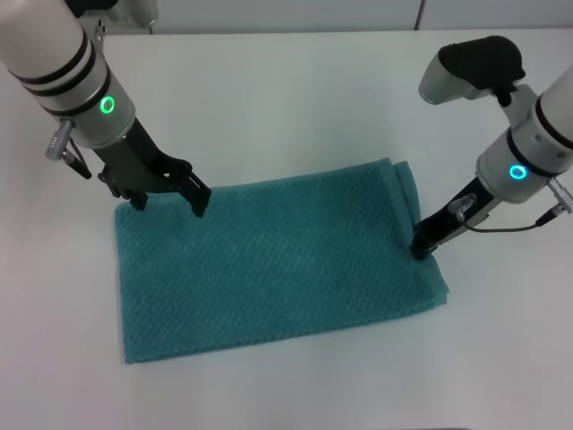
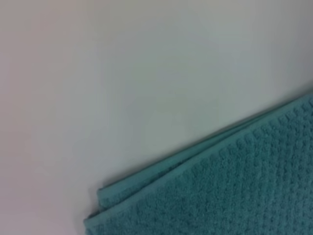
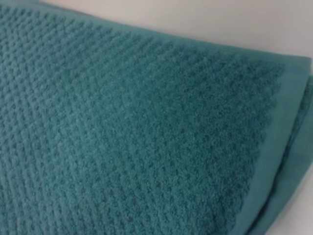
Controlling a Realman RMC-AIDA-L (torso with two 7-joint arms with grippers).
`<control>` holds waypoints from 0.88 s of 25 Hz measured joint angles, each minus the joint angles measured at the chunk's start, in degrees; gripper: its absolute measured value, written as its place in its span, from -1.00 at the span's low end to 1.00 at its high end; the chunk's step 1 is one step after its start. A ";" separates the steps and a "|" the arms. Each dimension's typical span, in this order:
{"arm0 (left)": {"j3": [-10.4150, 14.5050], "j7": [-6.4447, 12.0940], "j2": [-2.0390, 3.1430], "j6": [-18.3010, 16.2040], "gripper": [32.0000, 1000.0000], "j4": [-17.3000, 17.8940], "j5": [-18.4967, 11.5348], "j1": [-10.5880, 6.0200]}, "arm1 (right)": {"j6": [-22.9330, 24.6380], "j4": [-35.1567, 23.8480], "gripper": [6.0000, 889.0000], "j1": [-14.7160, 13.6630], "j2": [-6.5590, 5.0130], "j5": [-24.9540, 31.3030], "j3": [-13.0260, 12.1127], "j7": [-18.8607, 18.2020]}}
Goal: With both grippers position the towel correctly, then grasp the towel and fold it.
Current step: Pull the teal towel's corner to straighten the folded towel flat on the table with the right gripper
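Teal-green cloth with a waffle weave, the large rectangular towel (image 1: pixel 269 264), lies flat on the white tabletop (image 1: pixel 286 98), between the two arms. Its long side runs across the head view, a little slanted, with the robot's right end farther from the robot than the left end. At the right end the cloth is layered: two or three edges show one over the other. The left wrist view shows a corner of the towel (image 2: pixel 230 191) where two layers also lie one on the other, with bare tabletop (image 2: pixel 122 73) beside it. The right wrist view is almost filled by the weave of the towel (image 3: pixel 132 127), with a smooth hem along one side.

The left arm, white and grey with a green glowing ring, comes down at a slant from the far left corner of the head view. Its black metal two-fingered left pincer (image 1: pixel 169 198) is at the far left corner of the towel. The two fingers stand apart, one tip at the corner itself and the other tip on the far edge of the cloth. Nothing is held between them.

The right arm, also white and grey with a glowing ring, reaches in from the right side and slants down toward the layered end. Its black right pincer (image 1: pixel 419 247) touches the towel at the right edge, about halfway along this short side. The fingers look close together on the cloth edge, but I cannot tell if they really clamp it.
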 joint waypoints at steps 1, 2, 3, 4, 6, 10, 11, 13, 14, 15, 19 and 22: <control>0.00 0.00 0.00 0.00 0.81 0.00 0.00 0.00 | -0.24 0.00 -0.88 0.04 0.00 0.00 0.00 -0.08; 0.00 0.00 0.00 0.00 0.81 0.00 0.00 0.00 | -0.52 0.00 -0.88 0.09 0.00 0.00 0.00 -0.23; 0.00 0.00 0.00 0.00 0.81 0.00 0.00 0.00 | -0.76 0.00 -0.88 0.14 0.01 0.00 0.00 -0.38; 0.00 0.00 0.01 0.00 0.81 0.00 0.00 0.00 | -1.03 0.00 -0.88 0.18 0.03 0.00 0.00 -0.55; 0.00 0.00 0.03 0.00 0.81 0.00 0.00 0.00 | -1.42 0.00 -0.88 0.24 0.07 0.00 0.00 -0.75; 0.00 0.00 0.08 0.00 0.81 0.00 0.00 -0.01 | -2.18 0.01 -0.88 0.30 0.19 0.00 0.00 -1.18; 0.00 0.00 0.09 0.00 0.81 0.00 0.00 -0.01 | -2.44 0.01 -0.88 0.31 0.22 0.03 0.00 -1.40; 0.00 0.00 0.09 0.00 0.81 0.00 0.01 -0.02 | -2.88 0.01 -0.88 0.35 0.29 0.12 0.00 -1.68; 0.00 0.00 0.09 0.00 0.81 0.00 0.03 -0.03 | -3.06 0.01 -0.88 0.36 0.31 0.14 0.00 -1.80; 0.00 0.00 0.09 0.00 0.81 0.00 0.03 -0.03 | -3.17 0.01 -0.88 0.36 0.33 0.17 0.00 -1.91; 0.00 0.00 0.09 0.00 0.81 0.00 0.09 -0.05 | -4.19 0.01 -0.88 0.38 0.35 1.56 -0.10 -2.86; 0.00 0.00 0.09 0.00 0.81 0.00 0.10 -0.05 | -4.96 0.01 -0.88 0.38 0.35 2.66 -0.16 -3.61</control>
